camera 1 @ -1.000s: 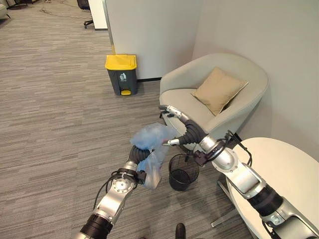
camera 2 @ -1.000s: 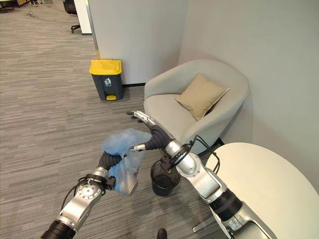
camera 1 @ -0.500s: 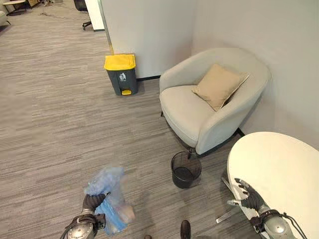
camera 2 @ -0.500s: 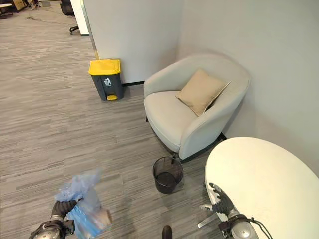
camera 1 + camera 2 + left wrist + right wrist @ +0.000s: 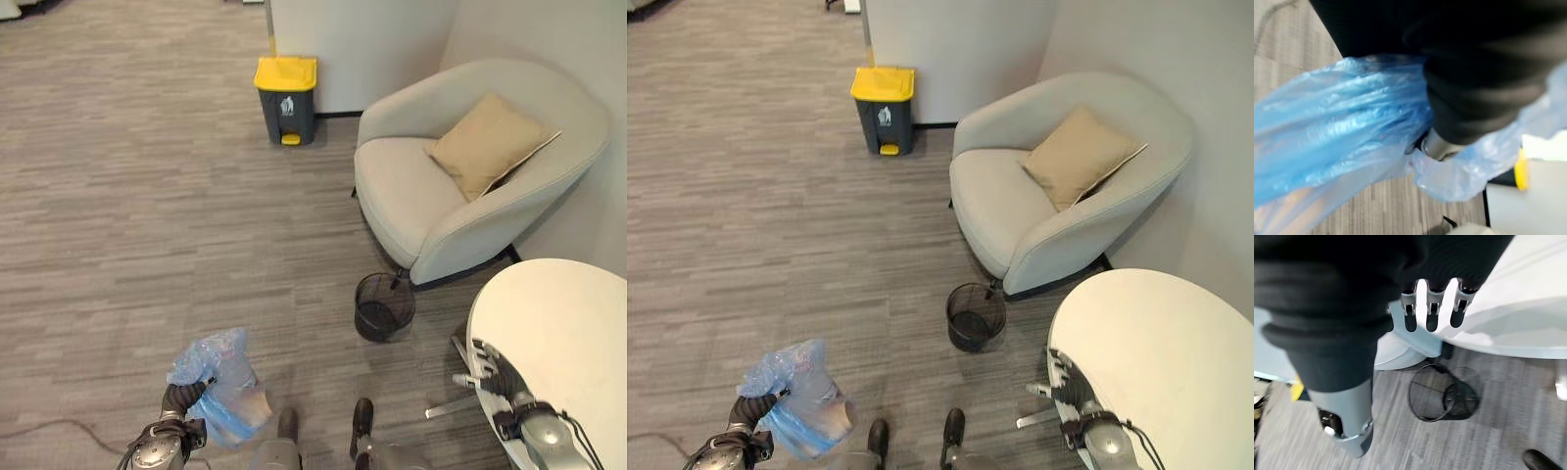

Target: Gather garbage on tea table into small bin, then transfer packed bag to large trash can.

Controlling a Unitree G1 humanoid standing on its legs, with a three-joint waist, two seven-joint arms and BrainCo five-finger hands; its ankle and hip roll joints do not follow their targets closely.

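Now | left hand (image 5: pixel 179 399) grips blue bag (image 5: pixel 223 390) | right hand (image 5: pixel 1431 308) open by table edge (image 5: pixel 482 311)

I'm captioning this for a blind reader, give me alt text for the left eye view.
The robot's left hand grips a crumpled blue plastic bag above grey carpet. Ahead stand a small black mesh bin, a beige armchair and a grey trash can with a yellow lid.

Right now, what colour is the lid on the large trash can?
Yellow, on a dark grey trash can; clearest in the left eye view.
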